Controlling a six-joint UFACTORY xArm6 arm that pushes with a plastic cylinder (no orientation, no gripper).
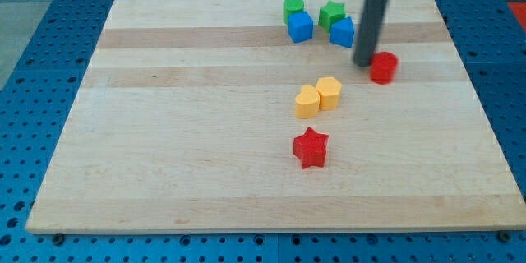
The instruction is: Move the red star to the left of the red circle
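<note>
Red star [311, 148] well below red circle [383, 67], my tip [362, 63] just left.

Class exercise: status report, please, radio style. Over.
My tip beside the red circle, on its left. Red star untouched, toward the view's bottom. Two yellow blocks between star and circle.

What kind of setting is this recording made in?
Most likely a robotics lab bench: a wooden board lies on a blue perforated base, with small toy blocks such as the red star and red circle on it. My tip sits just left of the red circle.
</note>
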